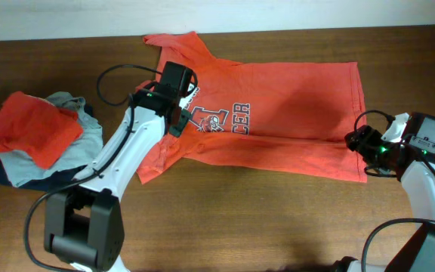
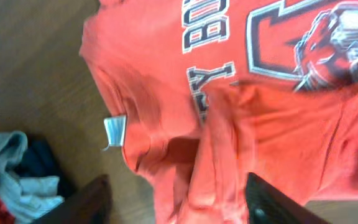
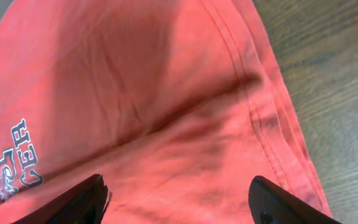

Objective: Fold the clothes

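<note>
Left pincer (image 1: 178, 119) gapes wide over the T-shirt (image 1: 293, 113) spread across centre frame, its arm (image 1: 131, 147) hiding part of the lettering (image 1: 240, 117). Right pincer (image 1: 356, 141) gapes at the hem, right edge. One pile (image 1: 40, 143) at left shows three smaller pieces: orange-red, grey and navy.

Both arms wear white shells over black joints. The left arm (image 1: 119, 155), lower left, has a chunky black base (image 1: 81, 227), a thin black cable (image 1: 127, 66) and a tiny green light (image 1: 149, 94). The right arm (image 1: 429, 181) shows one too. The left gripper (image 2: 176, 183) has dull black fingers (image 2: 89, 202).
</note>
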### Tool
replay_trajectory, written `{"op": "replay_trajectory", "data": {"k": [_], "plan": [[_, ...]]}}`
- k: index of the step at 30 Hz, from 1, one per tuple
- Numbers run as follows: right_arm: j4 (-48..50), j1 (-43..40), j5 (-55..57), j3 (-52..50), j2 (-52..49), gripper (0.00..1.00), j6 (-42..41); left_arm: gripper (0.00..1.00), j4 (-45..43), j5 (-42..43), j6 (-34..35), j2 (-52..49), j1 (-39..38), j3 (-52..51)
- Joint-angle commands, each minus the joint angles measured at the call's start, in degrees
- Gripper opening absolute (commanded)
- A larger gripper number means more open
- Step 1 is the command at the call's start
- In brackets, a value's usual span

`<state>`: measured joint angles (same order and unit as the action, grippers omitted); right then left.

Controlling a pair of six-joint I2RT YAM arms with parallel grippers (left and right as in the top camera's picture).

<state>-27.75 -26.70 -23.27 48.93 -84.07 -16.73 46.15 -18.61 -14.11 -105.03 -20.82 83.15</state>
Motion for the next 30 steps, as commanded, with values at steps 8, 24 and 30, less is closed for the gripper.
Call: {"op": "replay_trajectory", "data": {"k": [8, 24, 30], "plan": [[-5.51, 0.07, -1.2, 0.9, -0.31, 0.79, -0.22, 0.64, 13.29, 12.96, 5.9, -1.05, 0.83, -1.14], [-5.55, 0.07, -1.2, 0.9, -0.31, 0.79, -0.22, 0.43, 7.34, 5.05, 8.26, -1.16, 0.85, -10.71], [-5.9, 0.07, -1.18, 0.9, -0.31, 0.79, -0.22, 0.43, 7.41, 5.01, 8.52, -1.16, 0.87, -15.21]]}}
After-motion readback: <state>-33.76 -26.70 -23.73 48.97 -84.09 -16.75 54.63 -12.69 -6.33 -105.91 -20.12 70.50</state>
